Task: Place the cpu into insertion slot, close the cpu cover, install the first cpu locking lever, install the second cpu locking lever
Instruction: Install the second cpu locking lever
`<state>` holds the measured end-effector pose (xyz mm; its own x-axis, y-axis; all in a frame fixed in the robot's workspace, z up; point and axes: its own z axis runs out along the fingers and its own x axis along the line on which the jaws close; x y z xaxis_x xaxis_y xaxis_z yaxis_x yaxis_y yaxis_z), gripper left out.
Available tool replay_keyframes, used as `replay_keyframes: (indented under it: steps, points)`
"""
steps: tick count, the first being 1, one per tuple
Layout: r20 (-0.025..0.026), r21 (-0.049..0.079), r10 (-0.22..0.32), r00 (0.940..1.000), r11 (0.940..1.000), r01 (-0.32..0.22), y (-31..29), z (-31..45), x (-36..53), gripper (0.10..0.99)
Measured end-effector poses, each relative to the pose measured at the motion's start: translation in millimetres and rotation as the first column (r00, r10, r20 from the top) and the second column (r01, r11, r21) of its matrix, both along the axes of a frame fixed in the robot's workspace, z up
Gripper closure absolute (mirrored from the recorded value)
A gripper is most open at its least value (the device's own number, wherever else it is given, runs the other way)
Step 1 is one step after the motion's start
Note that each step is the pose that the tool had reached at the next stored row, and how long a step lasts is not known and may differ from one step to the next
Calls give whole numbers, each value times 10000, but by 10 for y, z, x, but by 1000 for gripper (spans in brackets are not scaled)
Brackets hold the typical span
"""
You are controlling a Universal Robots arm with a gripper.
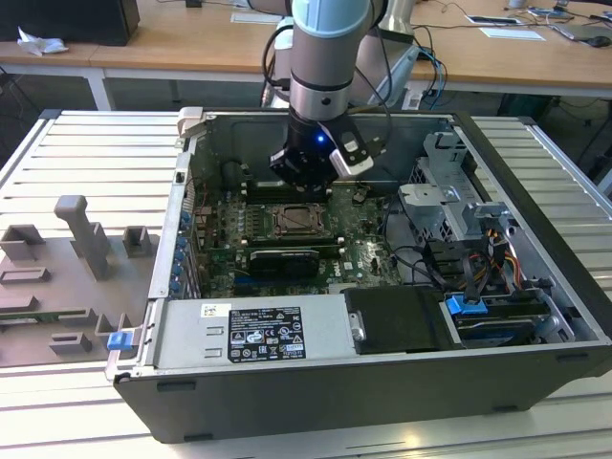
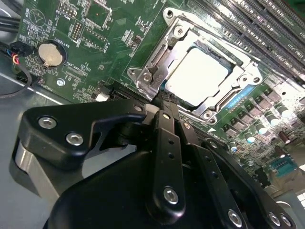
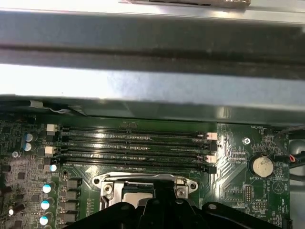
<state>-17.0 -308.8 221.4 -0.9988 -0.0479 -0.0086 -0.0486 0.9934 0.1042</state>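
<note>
Hanging inside the open computer case (image 1: 535, 239), the hand (image 1: 304, 180) of the arm (image 1: 325, 57) is just above the far edge of the insertion slot (image 1: 298, 221), on the green motherboard (image 1: 359, 258). Its fingers are together. In the second wrist view the cpu (image 2: 199, 76) lies flat in the insertion slot (image 2: 240, 64), with its pale metal face up. The cpu cover (image 2: 157, 67) is down around it, and its silver frame lies on the edges of the chip. The dark finger links (image 2: 164, 143) end very near the corner of this frame, but whether they touch it I cannot see. Long narrow memory slots (image 3: 133, 145) run just beyond the socket, on its far side. A round coin battery (image 2: 50, 54) sits on the board well apart from the socket. The case lies on a table (image 1: 86, 163) of grey slats, and grey holders (image 1: 86, 239) stand at the exterior view's left.
</note>
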Motion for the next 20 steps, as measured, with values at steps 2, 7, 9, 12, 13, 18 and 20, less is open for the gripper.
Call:
replay_keyframes:
  steps: [2, 7, 9, 12, 13, 18, 20]
  points:
    - [0, 0, -6, 10000, 10000, 6, -23, 0, 0, 980]
    - [1, 2, -17, 10000, 10000, 17, -80, -1, 0, 980]
    - [-1, -2, -14, 10000, 10000, 14, -84, 6, 0, 980]
    - [0, 0, -15, 10000, 10000, 15, -84, 56, 0, 980]
    - [0, 0, -15, 10000, 10000, 15, -84, 98, 0, 980]
    - [0, -6, -20, 10000, 10000, 20, -123, 114, 0, 980]
    - [0, -26, -19, 10000, 10000, 19, -189, 113, 0, 980]
